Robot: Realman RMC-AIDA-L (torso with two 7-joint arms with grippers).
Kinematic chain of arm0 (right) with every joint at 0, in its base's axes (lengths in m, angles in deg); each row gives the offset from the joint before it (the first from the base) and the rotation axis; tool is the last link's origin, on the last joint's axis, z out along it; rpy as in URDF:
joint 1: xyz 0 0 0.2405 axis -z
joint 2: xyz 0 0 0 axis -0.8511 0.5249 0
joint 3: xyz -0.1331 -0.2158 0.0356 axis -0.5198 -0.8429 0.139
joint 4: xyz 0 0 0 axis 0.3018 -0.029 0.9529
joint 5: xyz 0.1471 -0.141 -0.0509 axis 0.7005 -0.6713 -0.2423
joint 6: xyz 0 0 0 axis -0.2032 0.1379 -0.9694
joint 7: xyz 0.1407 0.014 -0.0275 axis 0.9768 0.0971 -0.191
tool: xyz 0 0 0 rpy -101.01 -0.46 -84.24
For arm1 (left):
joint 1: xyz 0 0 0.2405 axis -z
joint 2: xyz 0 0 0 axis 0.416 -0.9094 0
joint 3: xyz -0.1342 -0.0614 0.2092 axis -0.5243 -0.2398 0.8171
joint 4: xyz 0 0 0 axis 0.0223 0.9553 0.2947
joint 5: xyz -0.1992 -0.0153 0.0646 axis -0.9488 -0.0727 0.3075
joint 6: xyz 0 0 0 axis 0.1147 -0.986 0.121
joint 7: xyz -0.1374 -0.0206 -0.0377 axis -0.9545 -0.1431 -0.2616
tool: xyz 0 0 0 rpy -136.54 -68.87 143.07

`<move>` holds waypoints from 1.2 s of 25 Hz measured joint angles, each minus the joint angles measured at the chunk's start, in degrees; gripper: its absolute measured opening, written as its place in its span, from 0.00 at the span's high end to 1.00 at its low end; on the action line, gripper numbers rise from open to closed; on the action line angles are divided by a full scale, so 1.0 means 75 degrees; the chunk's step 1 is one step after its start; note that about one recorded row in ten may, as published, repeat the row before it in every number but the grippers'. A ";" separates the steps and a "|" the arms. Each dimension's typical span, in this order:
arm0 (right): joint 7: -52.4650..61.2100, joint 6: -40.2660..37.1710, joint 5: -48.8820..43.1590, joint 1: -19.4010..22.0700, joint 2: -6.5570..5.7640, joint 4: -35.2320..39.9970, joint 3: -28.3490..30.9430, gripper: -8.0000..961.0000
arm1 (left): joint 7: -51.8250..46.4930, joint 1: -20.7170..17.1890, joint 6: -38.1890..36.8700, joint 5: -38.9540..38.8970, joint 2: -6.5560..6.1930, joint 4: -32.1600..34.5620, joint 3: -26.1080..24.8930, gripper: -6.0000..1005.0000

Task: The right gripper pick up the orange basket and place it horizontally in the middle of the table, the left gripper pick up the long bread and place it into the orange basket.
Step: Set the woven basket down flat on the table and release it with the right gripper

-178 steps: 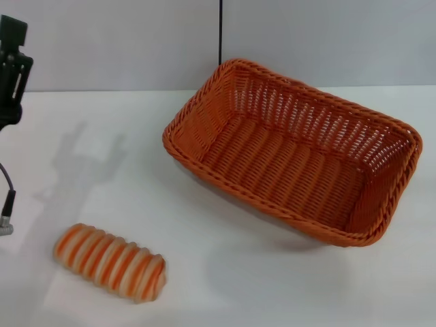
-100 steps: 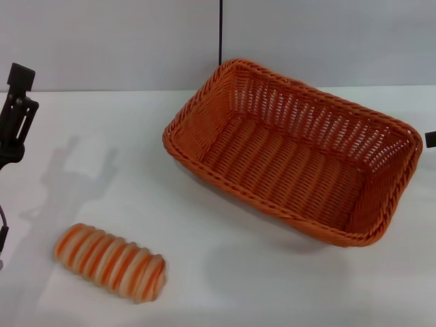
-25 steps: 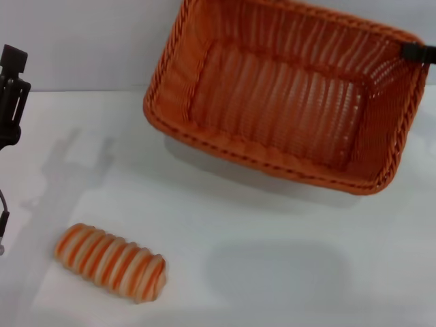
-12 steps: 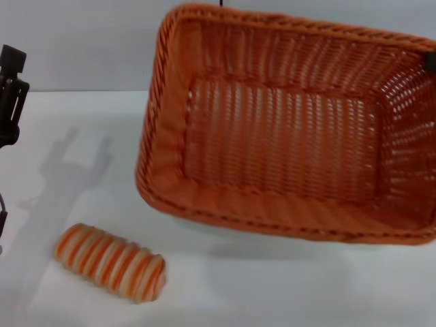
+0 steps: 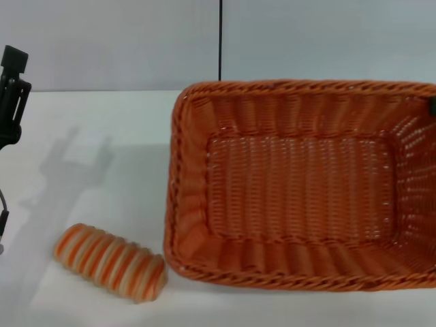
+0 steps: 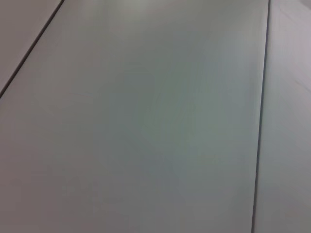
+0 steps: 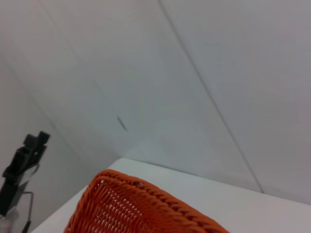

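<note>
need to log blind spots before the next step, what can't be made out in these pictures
- Right gripper: head view shows only a black sliver at the picture's edge by the orange basket rim; its grip is cut off.
- Basket's right end: cut off by the same edge.
- Left gripper: partly cut off at the edge; finger state unclear.
- Left wrist view: only plain wall, no objects.
- Long bread: seen in the head view only.

We see the orange basket (image 5: 300, 184) cut by the right edge, only a black tip of the right gripper (image 5: 432, 107) there, and the left gripper (image 5: 10, 95) cut at left.
</note>
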 joint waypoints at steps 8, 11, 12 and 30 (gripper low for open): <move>-0.0553 0.0370 -0.0738 -0.0333 0.0051 -0.0719 -0.0003 0.81 | 0.0000 0.0019 0.0103 0.0034 0.0023 -0.0015 0.0000 0.31; -0.0634 0.0416 -0.0853 -0.0359 0.0072 -0.0725 -0.0011 0.81 | 0.0000 0.0014 0.0115 0.0047 0.0022 -0.0011 0.0000 0.31; -0.0751 0.0418 -0.0882 -0.0363 0.0074 -0.0721 -0.0013 0.81 | 0.0000 0.0007 0.0119 0.0050 0.0022 -0.0012 0.0000 0.31; -0.2327 0.0677 -0.0861 -0.0441 0.0463 -0.0600 0.0205 0.64 | 0.0001 0.0163 0.0337 0.0060 0.0033 -0.0011 0.0054 0.31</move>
